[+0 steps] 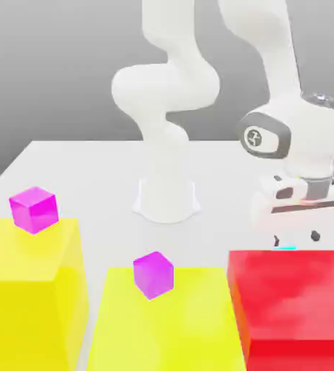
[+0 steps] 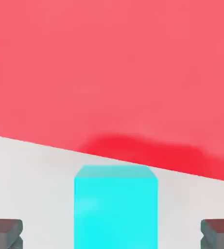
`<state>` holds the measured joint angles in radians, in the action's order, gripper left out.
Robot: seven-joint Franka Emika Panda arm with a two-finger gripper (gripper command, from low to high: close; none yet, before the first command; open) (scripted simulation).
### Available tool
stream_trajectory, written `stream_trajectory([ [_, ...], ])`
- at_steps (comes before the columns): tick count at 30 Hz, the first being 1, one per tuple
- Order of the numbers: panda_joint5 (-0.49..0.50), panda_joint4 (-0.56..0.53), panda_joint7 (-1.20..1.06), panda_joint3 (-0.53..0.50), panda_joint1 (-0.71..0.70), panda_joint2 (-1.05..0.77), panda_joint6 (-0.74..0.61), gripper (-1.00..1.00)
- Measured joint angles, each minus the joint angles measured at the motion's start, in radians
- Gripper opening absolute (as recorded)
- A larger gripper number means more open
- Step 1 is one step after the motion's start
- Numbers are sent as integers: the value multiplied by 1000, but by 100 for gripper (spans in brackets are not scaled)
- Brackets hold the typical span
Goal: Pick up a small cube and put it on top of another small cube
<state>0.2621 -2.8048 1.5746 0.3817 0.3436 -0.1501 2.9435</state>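
A small cyan cube (image 2: 115, 204) rests on the white table, right beside the wall of a big red block (image 2: 112, 73). In the exterior view only a thin cyan strip of that cube (image 1: 285, 248) shows above the red block's (image 1: 293, 304) far top edge. My gripper (image 1: 296, 238) hangs low behind the red block, directly over the cube. It is open: in the hand view the gripper (image 2: 112, 233) has its dark fingertips (image 2: 6, 232) standing wide on either side of the cube, with clear gaps and no contact.
Two big yellow blocks (image 1: 28, 282) (image 1: 166, 319) stand at the exterior view's left and front middle. A small magenta cube (image 1: 33, 209) sits on the left one and another magenta cube (image 1: 153, 274) on the middle one. The arm's white base (image 1: 167, 199) stands at the table's centre.
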Motion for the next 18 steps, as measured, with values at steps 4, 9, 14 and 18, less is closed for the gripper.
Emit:
stream_trajectory([
  [4,157,29,119,-199,161,-118,89,0],
  [9,178,34,135,-235,193,-139,108,-100],
  [14,119,23,91,-174,146,-95,75,-100],
  [18,-65,-7,-46,-26,42,21,-9,-100],
])
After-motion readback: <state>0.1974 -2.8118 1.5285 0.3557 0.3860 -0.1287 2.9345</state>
